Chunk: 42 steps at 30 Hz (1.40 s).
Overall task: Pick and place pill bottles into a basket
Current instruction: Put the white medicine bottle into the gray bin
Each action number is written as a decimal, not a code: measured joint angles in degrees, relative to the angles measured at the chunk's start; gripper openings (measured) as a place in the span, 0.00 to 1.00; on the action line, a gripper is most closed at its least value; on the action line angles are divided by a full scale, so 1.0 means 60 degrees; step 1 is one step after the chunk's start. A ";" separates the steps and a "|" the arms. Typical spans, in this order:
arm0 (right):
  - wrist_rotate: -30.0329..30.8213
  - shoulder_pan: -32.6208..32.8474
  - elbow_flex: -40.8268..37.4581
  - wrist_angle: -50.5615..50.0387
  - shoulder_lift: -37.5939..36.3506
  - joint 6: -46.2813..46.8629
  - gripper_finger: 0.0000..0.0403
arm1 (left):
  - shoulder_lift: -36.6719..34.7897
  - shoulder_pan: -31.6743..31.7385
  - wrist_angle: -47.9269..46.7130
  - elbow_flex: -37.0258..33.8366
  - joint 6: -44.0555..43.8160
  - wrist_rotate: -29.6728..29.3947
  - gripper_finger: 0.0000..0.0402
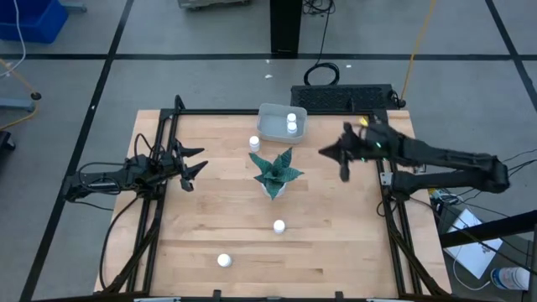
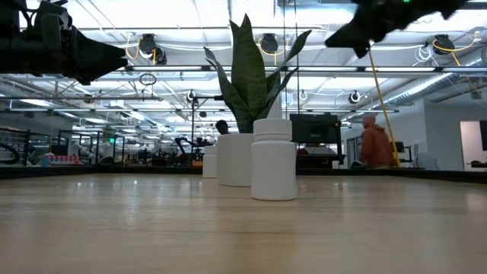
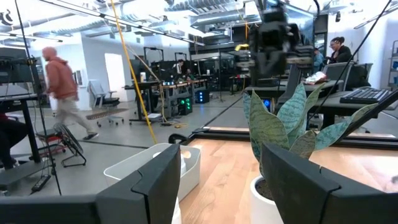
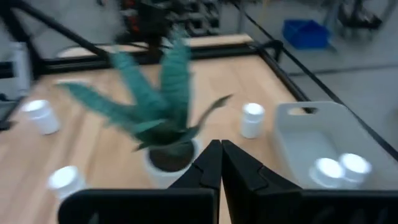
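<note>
The pale basket stands on the table at the far middle, with two white pill bottles upright inside it; the right wrist view shows them too. A third bottle stands on the table just beside the basket. Two more stand nearer the front edge. My right gripper hovers shut and empty, right of the plant and above the table. My left gripper waits open at the table's left side, with nothing between its fingers.
A green spiky plant in a white pot stands mid-table between the basket and the near bottles. A black keyboard lies beyond the far edge. A black frame runs along the table's sides. People move in the room behind.
</note>
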 joint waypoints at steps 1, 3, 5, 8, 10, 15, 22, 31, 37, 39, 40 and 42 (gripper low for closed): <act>0.0165 0.0220 -0.0340 0.0153 -0.0378 0.0088 0.00 | 0.0000 0.0003 0.0000 0.0000 -0.0001 0.0000 0.57; 0.0666 0.0605 -0.1017 0.0479 -0.1123 0.0269 0.00 | 0.0003 -0.0001 0.0000 0.0001 -0.0001 0.0000 0.57; 0.0965 0.1025 -0.1621 0.0807 -0.1753 0.0345 0.00 | -0.0001 0.0002 0.0000 0.0001 0.0000 0.0000 0.57; 0.1169 0.1816 -0.2486 0.1498 -0.2435 0.0385 0.00 | -0.0001 0.0002 0.0000 -0.0002 -0.0001 0.0000 0.57; 0.1401 0.2306 -0.2898 0.1745 -0.2773 0.0377 0.00 | 0.0001 0.0001 0.0000 -0.0001 -0.0001 0.0000 0.57; 0.1429 0.3235 -0.3551 0.1629 -0.3601 0.0108 0.00 | 0.0000 -0.0001 0.0000 0.0001 -0.0001 0.0000 0.57; 0.2430 0.4018 -0.3997 0.0617 -0.5092 -0.0019 0.00 | -0.0001 0.0003 0.0000 -0.0003 0.0003 0.0000 0.57; 0.2586 0.4535 -0.4810 0.0337 -0.6992 0.0242 0.00 | 0.0002 0.0002 0.0000 0.0001 0.0001 0.0000 0.57; 0.2720 0.4583 -0.4905 -0.0439 -0.7556 0.0272 0.00 | 0.0000 0.0003 0.0000 0.0000 0.0000 0.0000 0.57; 0.2731 0.4580 -0.4916 -0.0515 -0.7536 0.0398 0.00 | 0.0000 -0.0001 0.0003 0.0001 -0.0001 0.0000 0.57; 0.2744 0.4583 -0.4913 -0.0487 -0.7533 0.0428 0.00 | 0.0000 0.0003 0.0000 0.0000 0.0000 0.0000 0.57; 0.2687 0.4583 -0.4913 -0.0484 -0.7540 0.0404 0.00 | 0.0000 0.0002 0.0000 0.0001 -0.0001 0.0000 0.57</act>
